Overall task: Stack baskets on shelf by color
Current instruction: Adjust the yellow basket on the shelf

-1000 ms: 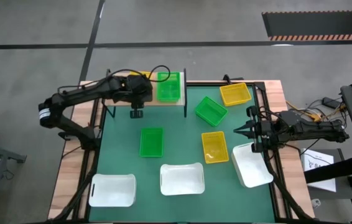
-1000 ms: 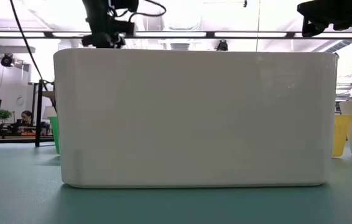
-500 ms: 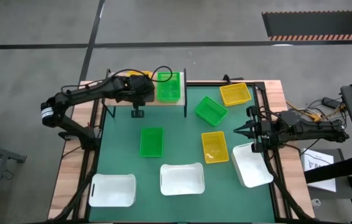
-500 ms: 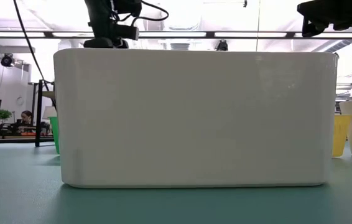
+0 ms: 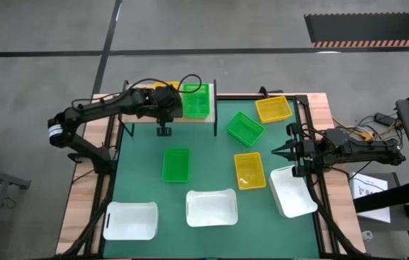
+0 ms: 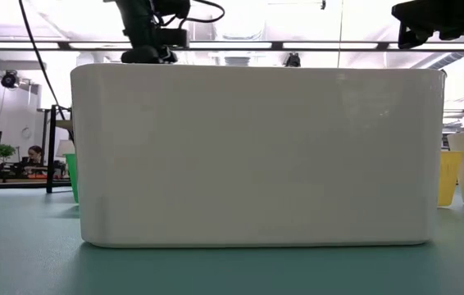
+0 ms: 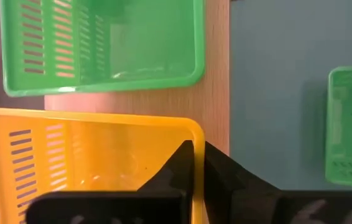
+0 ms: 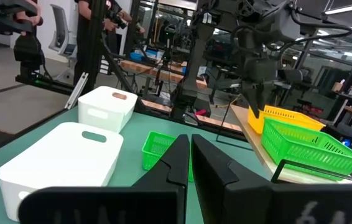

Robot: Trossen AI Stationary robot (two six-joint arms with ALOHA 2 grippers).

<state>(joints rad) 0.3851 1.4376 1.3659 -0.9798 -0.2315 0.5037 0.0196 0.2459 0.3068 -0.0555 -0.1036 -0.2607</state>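
On the shelf (image 5: 147,115), at the green surface's (image 5: 212,166) far edge, a yellow basket (image 7: 89,162) sits just beside a green basket (image 5: 196,101). The left gripper (image 7: 196,163) pinches the yellow basket's rim. 2 green, 2 yellow and 3 white baskets lie on the surface. The right gripper (image 5: 277,152), fingers pressed together, hovers just beside a white basket (image 5: 291,191).

The yellow basket (image 7: 95,162) and green basket (image 7: 101,43) are showing slotted, slightly glossy plastic walls. The shelf (image 7: 163,102) beneath them is showing pale, matt wood grain. The white basket (image 6: 257,156) is looking smooth and satiny, standing on the matt green mat (image 6: 232,270) covering the desk.
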